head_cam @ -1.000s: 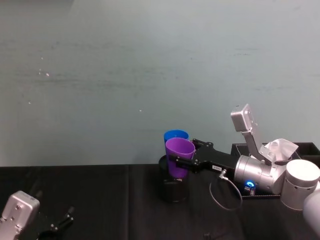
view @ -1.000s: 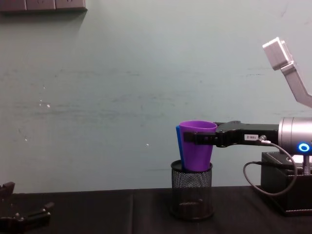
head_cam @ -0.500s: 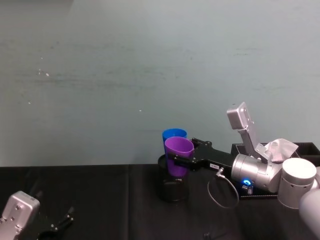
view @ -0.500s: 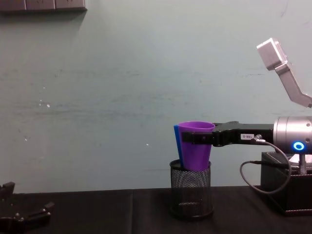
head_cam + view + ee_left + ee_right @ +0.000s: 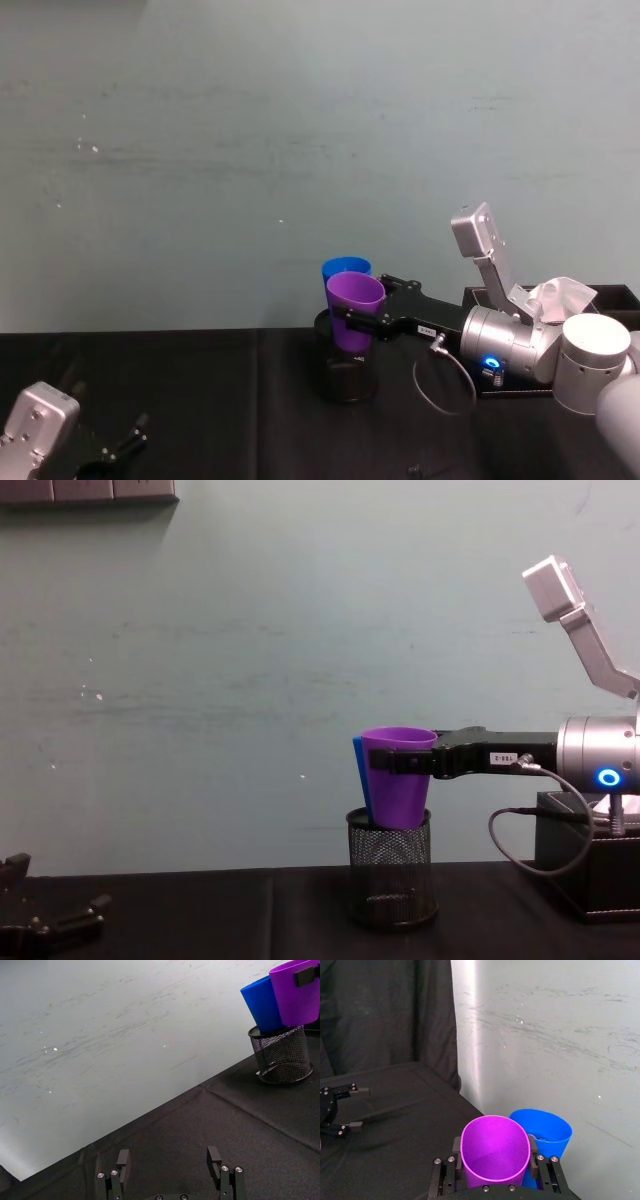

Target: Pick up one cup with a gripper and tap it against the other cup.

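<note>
Right gripper [image 5: 352, 322] clamps the purple cup [image 5: 356, 298] above the mesh holder [image 5: 346, 380], its rim seemingly touching the blue cup [image 5: 345, 268] at eleven o'clock. Pickup done; the tap looks landed or imminent. Left gripper [image 5: 169, 1158] idles at seven o'clock, fingers wide.

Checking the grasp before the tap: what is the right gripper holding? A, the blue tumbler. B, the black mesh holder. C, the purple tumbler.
C: the right gripper clamps the purple tumbler from both sides, beside the blue tumbler standing on the black mesh holder; the left gripper sits open, low left.
</note>
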Tool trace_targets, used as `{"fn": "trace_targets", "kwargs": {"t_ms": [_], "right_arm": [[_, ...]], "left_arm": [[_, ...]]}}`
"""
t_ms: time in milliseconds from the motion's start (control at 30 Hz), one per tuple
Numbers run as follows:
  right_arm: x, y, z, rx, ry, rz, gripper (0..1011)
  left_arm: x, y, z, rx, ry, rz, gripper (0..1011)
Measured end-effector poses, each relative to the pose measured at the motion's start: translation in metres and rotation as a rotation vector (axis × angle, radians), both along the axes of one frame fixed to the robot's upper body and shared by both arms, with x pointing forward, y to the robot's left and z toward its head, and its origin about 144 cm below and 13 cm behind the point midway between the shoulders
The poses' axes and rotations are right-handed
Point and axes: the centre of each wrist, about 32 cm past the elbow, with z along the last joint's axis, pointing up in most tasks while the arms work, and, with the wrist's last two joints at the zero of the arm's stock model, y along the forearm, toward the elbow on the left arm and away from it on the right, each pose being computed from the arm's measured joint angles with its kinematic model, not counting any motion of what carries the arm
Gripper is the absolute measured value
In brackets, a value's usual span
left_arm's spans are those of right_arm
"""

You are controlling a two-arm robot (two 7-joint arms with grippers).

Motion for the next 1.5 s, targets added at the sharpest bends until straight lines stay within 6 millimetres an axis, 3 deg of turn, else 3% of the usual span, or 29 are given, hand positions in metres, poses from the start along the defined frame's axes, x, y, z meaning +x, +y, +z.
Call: {"fn": "trace_targets", "kwargs": {"t_ms": [1500], "right_arm": [[-0.0006, -0.0006, -0.0008, 0.0, 0.002, -0.002, 723]], "left_arm": [[0.0, 0.0, 0.0, 0.0, 0.0, 0.0, 1000]]}}
